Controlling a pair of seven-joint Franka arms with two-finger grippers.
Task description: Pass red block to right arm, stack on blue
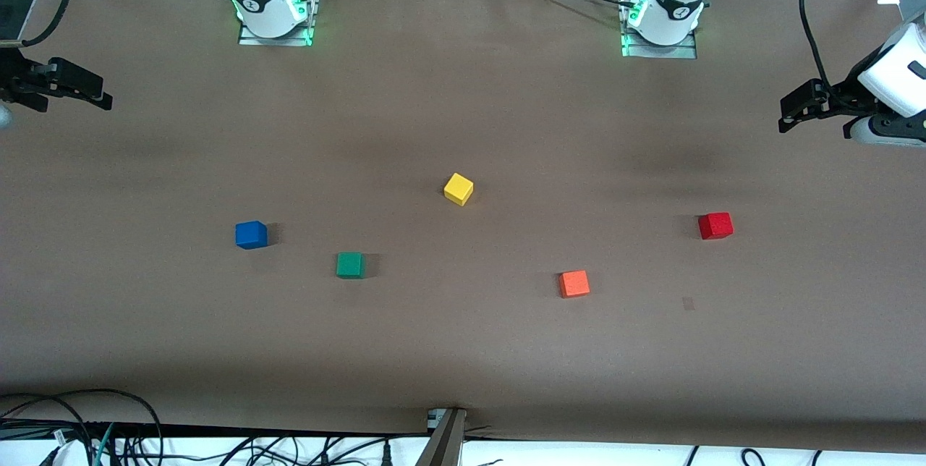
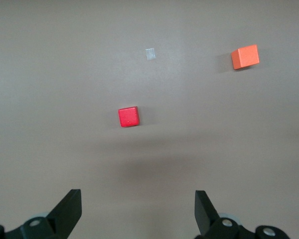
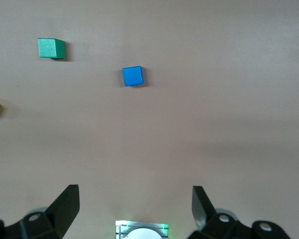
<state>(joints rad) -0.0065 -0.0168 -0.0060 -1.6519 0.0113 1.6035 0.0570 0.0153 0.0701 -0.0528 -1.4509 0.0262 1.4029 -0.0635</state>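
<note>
Currently both end effectors hang spread and empty over the tabletop [image 1: 463,350]: left [image 1: 796,108] above red block [image 1: 715,226], right [image 1: 87,90] above blue [image 1: 251,234].

Red block [image 1: 715,225] and blue block [image 1: 251,234] lie flat, well apart

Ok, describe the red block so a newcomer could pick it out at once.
Start at the left arm's end of the brown table. The red block lies there alone. Its closest neighbour, the orange block, is lighter and nearer the front camera.
</note>
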